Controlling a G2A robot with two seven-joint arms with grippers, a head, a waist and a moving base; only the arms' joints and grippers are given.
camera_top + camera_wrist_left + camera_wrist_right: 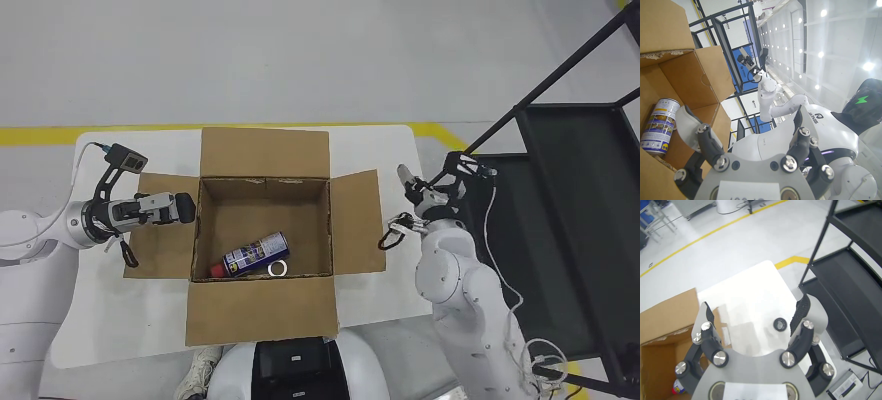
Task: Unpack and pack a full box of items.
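- left gripper (pixel 188 208): released, empty, over the box's left flap
- box (pixel 265 152): flaps open, mid-table
- spray can (pixel 255 254): lying inside the box by its near wall, white ring (pixel 278 268) just beside it
- right gripper (pixel 401 203): released, empty, right of the box

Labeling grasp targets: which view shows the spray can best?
Top view: the whole spray can lies in the box, unobstructed. Left wrist view shows it close, lower end behind cardboard; right wrist view, just one end.

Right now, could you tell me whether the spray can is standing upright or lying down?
Lying down: the spray can rests lengthwise on the floor of the open box, beside a small ring.
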